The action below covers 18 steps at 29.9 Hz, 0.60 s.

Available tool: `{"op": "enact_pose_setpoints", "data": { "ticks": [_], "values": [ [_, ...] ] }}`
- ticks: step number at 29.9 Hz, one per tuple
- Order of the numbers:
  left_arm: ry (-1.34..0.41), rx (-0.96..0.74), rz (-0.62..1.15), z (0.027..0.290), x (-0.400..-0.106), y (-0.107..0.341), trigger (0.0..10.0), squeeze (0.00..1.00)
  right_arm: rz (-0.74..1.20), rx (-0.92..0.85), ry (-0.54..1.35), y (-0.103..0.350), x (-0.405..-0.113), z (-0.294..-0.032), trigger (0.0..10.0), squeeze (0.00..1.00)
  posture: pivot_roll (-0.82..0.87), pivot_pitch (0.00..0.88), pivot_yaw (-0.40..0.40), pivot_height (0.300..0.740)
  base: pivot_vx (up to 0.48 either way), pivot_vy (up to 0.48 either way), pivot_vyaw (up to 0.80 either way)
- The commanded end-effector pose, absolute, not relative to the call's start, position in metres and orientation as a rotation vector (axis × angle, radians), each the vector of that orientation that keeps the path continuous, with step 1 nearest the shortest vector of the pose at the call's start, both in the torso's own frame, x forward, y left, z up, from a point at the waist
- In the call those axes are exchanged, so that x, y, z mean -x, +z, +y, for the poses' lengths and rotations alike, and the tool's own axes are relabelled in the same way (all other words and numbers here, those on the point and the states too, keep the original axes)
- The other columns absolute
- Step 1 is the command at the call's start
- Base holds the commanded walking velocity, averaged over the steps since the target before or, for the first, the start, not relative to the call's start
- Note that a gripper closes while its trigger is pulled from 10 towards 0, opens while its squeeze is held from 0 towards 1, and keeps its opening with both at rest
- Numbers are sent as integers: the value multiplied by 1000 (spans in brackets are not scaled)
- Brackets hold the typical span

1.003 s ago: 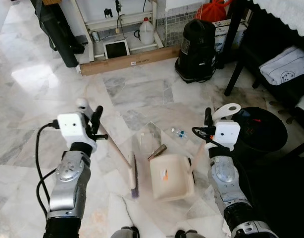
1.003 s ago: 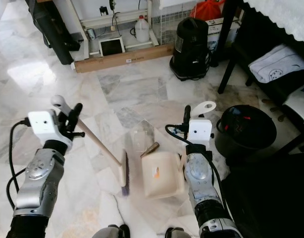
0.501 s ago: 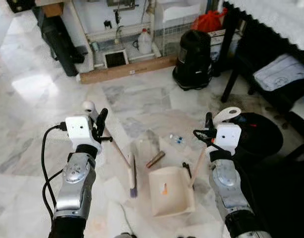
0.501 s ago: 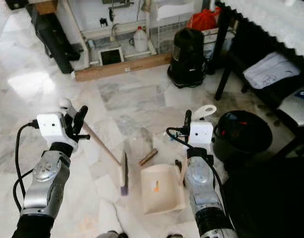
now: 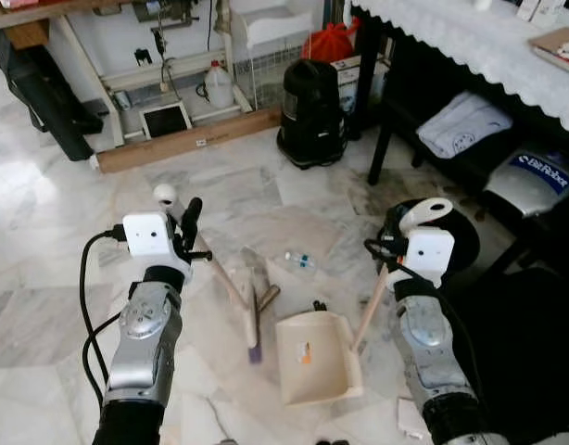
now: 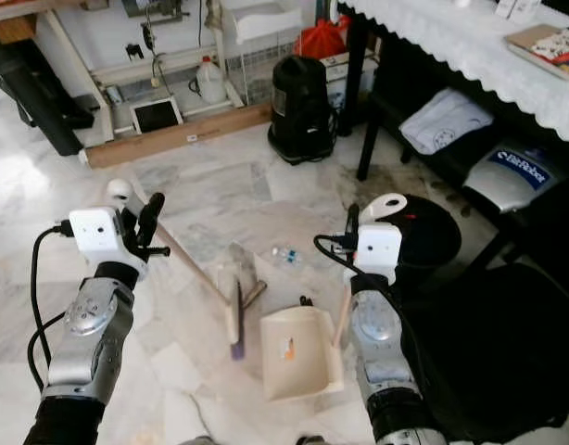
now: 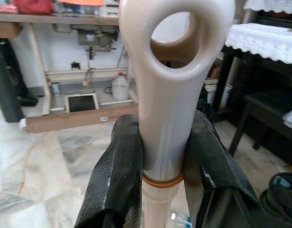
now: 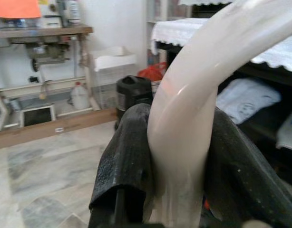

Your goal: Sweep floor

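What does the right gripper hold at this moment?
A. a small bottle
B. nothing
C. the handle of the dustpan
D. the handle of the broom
C: the right gripper is closed around the pale handle that leads down to the dustpan on the floor.

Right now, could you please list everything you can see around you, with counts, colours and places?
Broom: one, cream, head on the floor ahead, handle held by the left gripper.
Dustpan: one, cream, on the floor right of the broom head, its handle held by the right gripper.
Small bottle: one, clear, lying on the floor beyond the broom.
Brown stick: one, on the floor beside the broom head.
Vacuum cleaner: one, black, far ahead.
Bin: one, black, round, at the right.
Jug: one, white, on the low shelf at the back.
Cardboard box: one, brown, long, along the back.
Left gripper: shut on the broom.
Right gripper: shut on the dustpan.
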<state>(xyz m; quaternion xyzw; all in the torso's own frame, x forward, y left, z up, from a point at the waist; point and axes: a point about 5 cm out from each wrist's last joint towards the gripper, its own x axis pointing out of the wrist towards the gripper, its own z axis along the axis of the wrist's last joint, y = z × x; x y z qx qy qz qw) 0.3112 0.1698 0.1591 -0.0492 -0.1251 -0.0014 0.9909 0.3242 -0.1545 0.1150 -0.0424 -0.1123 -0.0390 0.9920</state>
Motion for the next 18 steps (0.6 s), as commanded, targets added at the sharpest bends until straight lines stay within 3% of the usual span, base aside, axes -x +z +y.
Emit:
{"op": "enact_pose_setpoints", "data": {
  "ticks": [1,9,13,18],
  "values": [
    [30,90,-282,177,-310,163,10000,0,-280,70,-63,127,-325,-149,10000,0,122,114,57,740,0,0,0],
    [35,94,-281,177,-310,163,10000,0,-279,109,-48,128,-325,-149,10000,0,121,116,55,740,0,388,0],
    [39,92,-283,178,-311,163,10000,0,-275,110,-45,127,-324,-148,10000,0,121,118,55,740,0,472,691],
    [42,92,-283,178,-311,163,10000,0,-273,85,-47,127,-324,-149,10000,0,121,119,55,740,0,455,0]
  ]
}}
